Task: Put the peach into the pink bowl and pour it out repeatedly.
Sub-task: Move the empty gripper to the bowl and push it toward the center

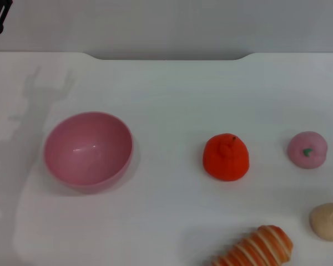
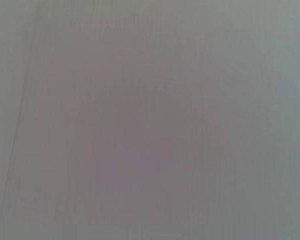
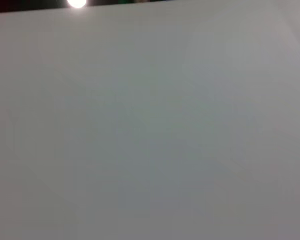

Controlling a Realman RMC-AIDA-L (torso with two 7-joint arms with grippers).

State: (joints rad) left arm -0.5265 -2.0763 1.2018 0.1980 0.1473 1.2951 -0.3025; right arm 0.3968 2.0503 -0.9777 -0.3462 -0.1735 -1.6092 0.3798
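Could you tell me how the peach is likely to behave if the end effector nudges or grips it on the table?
The peach looks round and rests free on the flat white table, so a nudge would probably set it rolling. Its surface looks smooth, so it may slip from a loose grip. It is smaller than the orange fruit, so it is probably light.

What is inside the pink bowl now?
Nothing: the glossy pink plastic bowl shows only its bare interior. The small pale pink peach lies apart on the white table.

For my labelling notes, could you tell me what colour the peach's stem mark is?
Green, on the pale pink peach; the head view shows it best.
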